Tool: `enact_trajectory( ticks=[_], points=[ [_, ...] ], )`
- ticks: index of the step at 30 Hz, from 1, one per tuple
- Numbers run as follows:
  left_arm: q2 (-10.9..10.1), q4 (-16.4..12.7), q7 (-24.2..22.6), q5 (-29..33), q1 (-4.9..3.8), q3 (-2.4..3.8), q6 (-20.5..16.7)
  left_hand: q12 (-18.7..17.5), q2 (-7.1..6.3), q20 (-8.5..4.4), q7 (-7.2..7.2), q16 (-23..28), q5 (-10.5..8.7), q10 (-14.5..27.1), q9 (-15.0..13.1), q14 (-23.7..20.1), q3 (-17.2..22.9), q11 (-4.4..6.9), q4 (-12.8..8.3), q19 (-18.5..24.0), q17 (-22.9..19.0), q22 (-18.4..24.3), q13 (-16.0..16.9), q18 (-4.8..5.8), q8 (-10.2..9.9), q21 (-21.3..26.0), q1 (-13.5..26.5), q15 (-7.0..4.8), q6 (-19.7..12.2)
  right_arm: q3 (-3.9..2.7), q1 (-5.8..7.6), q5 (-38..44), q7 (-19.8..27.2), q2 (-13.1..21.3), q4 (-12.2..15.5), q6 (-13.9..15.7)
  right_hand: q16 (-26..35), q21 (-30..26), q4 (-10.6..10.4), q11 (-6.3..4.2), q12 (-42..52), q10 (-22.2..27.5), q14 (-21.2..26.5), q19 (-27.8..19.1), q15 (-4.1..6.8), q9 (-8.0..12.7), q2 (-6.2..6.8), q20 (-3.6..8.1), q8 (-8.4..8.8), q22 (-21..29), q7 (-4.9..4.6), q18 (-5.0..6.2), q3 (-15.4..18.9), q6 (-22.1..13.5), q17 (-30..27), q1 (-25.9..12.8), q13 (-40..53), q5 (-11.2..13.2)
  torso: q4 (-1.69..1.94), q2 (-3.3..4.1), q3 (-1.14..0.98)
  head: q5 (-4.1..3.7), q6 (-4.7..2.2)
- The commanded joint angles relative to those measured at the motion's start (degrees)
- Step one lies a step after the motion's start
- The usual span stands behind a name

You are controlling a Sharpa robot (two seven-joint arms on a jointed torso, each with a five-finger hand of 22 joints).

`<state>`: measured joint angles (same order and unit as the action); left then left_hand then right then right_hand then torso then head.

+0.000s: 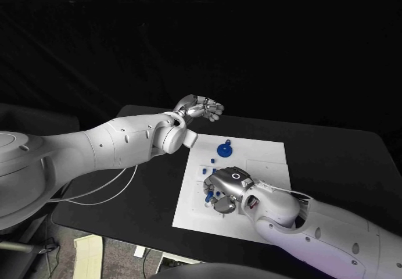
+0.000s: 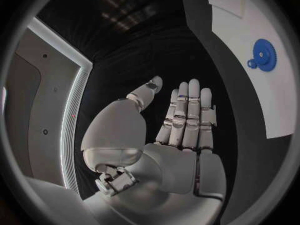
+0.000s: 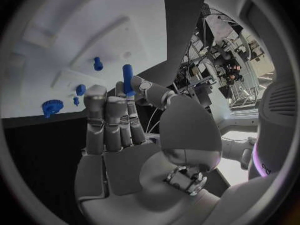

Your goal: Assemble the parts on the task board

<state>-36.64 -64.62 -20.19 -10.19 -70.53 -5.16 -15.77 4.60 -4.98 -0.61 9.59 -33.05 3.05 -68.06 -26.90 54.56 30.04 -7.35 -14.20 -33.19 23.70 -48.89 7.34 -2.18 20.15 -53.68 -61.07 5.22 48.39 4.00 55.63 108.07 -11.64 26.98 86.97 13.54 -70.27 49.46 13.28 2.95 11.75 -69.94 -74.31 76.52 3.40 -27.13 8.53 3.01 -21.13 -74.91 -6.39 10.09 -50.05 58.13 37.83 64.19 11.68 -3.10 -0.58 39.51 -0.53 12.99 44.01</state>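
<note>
The white task board lies in the middle of the black table, and the right hand sits low over its near half, palm toward the plate. In the right wrist view that hand has its fingers bent and close together, and a blue peg stands upright between the thumb tip and the fingertips, so it is pinched there and held. Past the fingers the same view shows the board's raised white outlines with 3 more small blue parts standing on it: a short blue pin, a rounded blue piece and a tiny one just beside it. A small blue gear lies near the board's edge. In the head view a larger blue gear rests on the far half of the board, with a little blue piece just beside it, and some small blue parts show next to the right hand. The left hand hangs above the table's far edge, well apart from the board. In the left wrist view this hand holds nothing, its fingers straight and side by side with the thumb set apart, and the blue gear lies on the white plate beyond it.
</note>
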Motion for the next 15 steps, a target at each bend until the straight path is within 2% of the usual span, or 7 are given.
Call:
enact_trajectory(
  ticks=[1,15],
  points=[
    [0.3,-0.1,-0.5,0.3,-0.07,0.05,0.7,-0.3,0.32,0.23,0.08,0.3,0.04,0.0,0.1,0.5,0.0,0.03,-0.3,0.1,0.1,0.0,-0.1,-1.16,0.2,0.4,0.2,0.10,-0.5,0.14,-0.51,2.0,-0.5,-0.4,-0.5,0.1,-0.1,0.3,0.1,-0.49,0.2,-3.2,0.5,-0.4,0.60,-0.3,-0.13,0.89,-0.41,-1.0,-0.03,4.91,-0.4,0.3,-0.1,-0.2,0.1,0.3,-0.05,-0.01,0.01,0.23,0.16],
    [0.4,0.1,-0.5,0.3,-0.06,0.05,0.8,-0.3,0.35,0.24,0.09,0.4,0.04,0.0,0.1,0.5,0.0,0.02,-0.3,0.1,0.1,0.0,-0.1,-1.15,0.2,0.4,0.2,0.10,-0.6,0.19,-1.64,2.2,-1.0,-1.1,-2.0,-0.4,-0.1,0.3,0.2,-0.50,0.2,-3.2,0.5,-0.4,0.60,-0.4,-0.12,0.91,-0.40,-1.0,-0.02,4.91,-0.5,0.3,-0.1,-0.2,0.1,0.3,-0.04,-0.03,-0.03,0.72,0.75]
  ],
)
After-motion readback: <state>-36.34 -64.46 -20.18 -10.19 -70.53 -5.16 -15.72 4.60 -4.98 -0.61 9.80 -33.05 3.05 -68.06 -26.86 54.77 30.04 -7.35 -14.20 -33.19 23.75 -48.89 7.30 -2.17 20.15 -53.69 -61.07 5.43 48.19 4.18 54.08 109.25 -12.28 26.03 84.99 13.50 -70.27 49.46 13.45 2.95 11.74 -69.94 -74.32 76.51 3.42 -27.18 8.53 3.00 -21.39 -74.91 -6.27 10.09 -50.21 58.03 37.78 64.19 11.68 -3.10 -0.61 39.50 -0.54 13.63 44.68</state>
